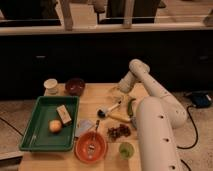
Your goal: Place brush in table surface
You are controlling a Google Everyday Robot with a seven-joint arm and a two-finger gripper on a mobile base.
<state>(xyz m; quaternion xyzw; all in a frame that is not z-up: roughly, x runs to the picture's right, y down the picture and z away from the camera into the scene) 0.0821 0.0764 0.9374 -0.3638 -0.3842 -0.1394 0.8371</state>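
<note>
1. The claw [116,92] hung low over the far part of the tabletop [100,97], at the end of the white arm [155,130], which folded back from a raised elbow. Its fingers stood apart with nothing between them.
2. The brush [110,108] lay flat on bare wood just on the near side of the claw, apart from it. The handle end pointed toward the claw. The head pointed toward the green tray.
3. Judgement: the brush rested on the tabletop and outside the green tray [31,125], so the placing looked done. An empty claw beside the handle end fitted a release. What seemed left was for the arm to draw clear without nudging the handle.
4. The brush had a slim, pale, smooth handle and a small, round, darker head. The bristles were too small to make out. It looked light and likely to roll or skid if brushed.
5. The tabletop was light tan wood with plank seams, flat and matte, so it was a stable rest.
6. Close neighbours crowded the spot:
   - A short yellow stick [120,118] lay just beside the brush.
   - A long green item [131,107] lay near the arm.
   - A dark lumpy cluster [119,131] sat nearer the camera.
7. The tray was a rectangle of glossy plastic. It held a round orange fruit [55,126] and a tan block [63,114], both well apart from the brush.
</note>
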